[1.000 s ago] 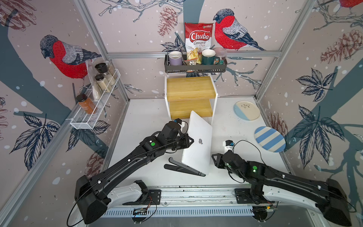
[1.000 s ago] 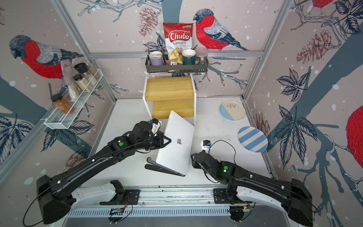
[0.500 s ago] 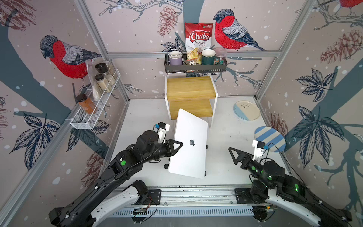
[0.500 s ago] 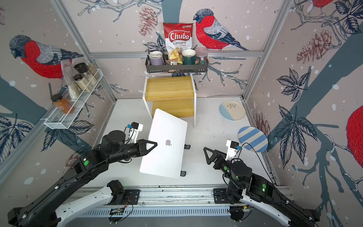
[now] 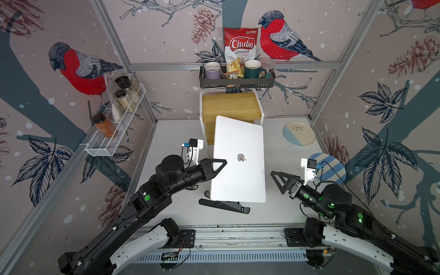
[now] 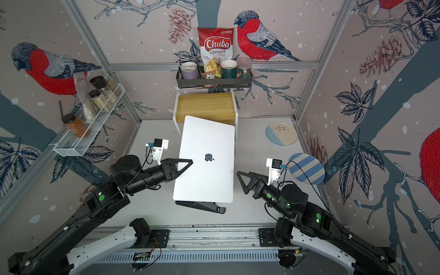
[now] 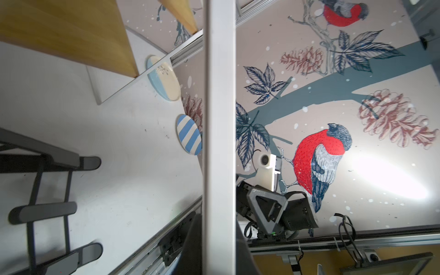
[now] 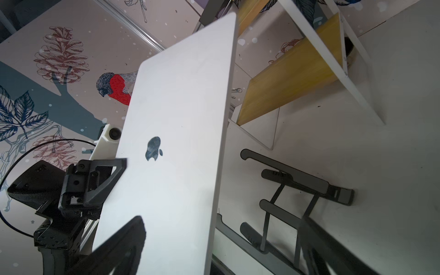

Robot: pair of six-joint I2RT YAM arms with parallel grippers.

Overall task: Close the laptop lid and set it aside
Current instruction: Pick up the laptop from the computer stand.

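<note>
White tabletop (image 5: 176, 133) and bullfinch wallpaper make up the booth, seen whole in both top views. At the left wall a wire rack (image 5: 112, 140) carries jars (image 5: 123, 100). From the near left corner the left arm reaches inward, forearm nearly level. The left gripper (image 5: 223, 163) is clamped tight on the left edge of the laptop (image 5: 238, 183), holding it raised over the middle of the table, lid (image 6: 204, 181) closed and logo up. Only the right wrist view shows the tilt: the slab slants in the air above the black stand (image 8: 292, 181) lying on the table. The left wrist view gives just its thin pale edge, with the stand and both plates to one side of it. Behind the laptop stands a wooden-topped shelf (image 5: 228, 104), and above that a black rack (image 5: 238, 83) with cups and a chip bag (image 5: 240, 45). Further right, the right arm is raised and bent. The right gripper (image 5: 276, 177) is spread wide and holds nothing, pointing at the laptop's right edge, just apart from it. A cream-and-blue plate (image 5: 298, 133) and a striped plate (image 5: 333, 166) sit by the right wall.
</note>
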